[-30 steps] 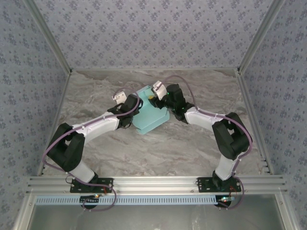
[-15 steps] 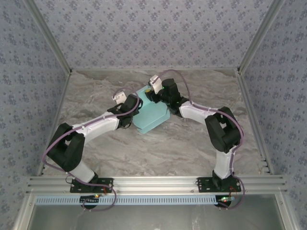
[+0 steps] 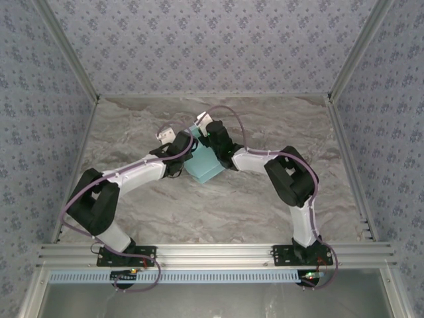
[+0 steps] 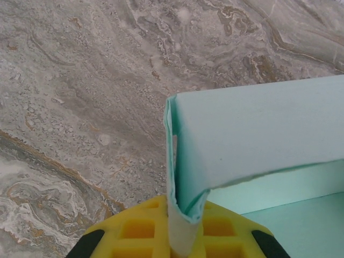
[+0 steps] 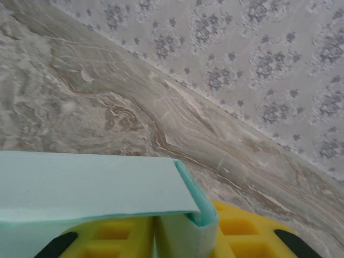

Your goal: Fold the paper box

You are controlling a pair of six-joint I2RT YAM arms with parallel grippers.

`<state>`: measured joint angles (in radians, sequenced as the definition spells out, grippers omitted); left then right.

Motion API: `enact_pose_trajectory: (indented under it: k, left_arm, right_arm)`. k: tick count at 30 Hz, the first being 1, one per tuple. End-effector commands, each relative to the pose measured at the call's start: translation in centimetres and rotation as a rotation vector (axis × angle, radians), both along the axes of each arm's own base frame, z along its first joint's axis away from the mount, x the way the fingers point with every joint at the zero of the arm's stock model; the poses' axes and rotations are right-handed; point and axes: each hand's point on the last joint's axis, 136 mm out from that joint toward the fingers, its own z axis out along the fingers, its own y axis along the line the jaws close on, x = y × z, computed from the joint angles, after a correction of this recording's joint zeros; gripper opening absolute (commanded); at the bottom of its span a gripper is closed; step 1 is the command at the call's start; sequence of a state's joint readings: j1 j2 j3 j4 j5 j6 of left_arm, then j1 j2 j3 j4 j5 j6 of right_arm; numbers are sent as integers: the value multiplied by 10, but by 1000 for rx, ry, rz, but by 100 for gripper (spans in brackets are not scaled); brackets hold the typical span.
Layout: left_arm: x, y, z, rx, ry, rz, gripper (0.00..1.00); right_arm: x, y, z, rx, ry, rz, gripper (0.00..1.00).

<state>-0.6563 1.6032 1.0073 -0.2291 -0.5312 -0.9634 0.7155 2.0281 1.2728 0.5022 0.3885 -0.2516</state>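
Observation:
The paper box (image 3: 205, 165) is pale aqua card, lying mid-table with its side walls turned up. My left gripper (image 3: 185, 147) is at its left side. In the left wrist view the paper box (image 4: 258, 129) has a doubled wall running down between the yellow fingers (image 4: 134, 231), and the left gripper (image 4: 180, 239) is shut on that wall. My right gripper (image 3: 203, 135) is at the box's far corner. In the right wrist view the folded corner of the paper box (image 5: 91, 183) sits between the yellow pads (image 5: 107, 239), with the right gripper (image 5: 185, 236) part open around it.
The marble-patterned tabletop (image 3: 265, 199) spreads around the box. Patterned walls (image 3: 212, 46) close in the back and both sides. An aluminium rail (image 3: 212, 252) with the arm bases runs along the near edge.
My right arm has swung left along the box's far edge and its jaws have partly closed around the corner wall. The box has stayed about where it was. The left arm has not moved.

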Motion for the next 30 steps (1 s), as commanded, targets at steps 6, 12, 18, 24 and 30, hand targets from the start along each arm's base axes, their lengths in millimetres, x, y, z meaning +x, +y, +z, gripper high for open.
enact_pose_trajectory:
  k: [6,12,18,24,30]
  left_arm:
    - [8,-4,14,-33,-37,24,0]
    - [9,0,19,-15,-50,38,0]
    - [10,1,20,-12,-49,40,0]
    - [11,0,18,-8,-43,42,0]
    - [11,1,18,-8,-43,44,0]
  right_arm:
    - [4,-18,9,93,-7,-12,37]
    - [-18,-16,9,185,92,192,43]
    - [-47,-15,17,189,176,367,52]
    - [-62,-18,22,192,234,445,54]
    - [-45,-26,9,128,246,347,54]
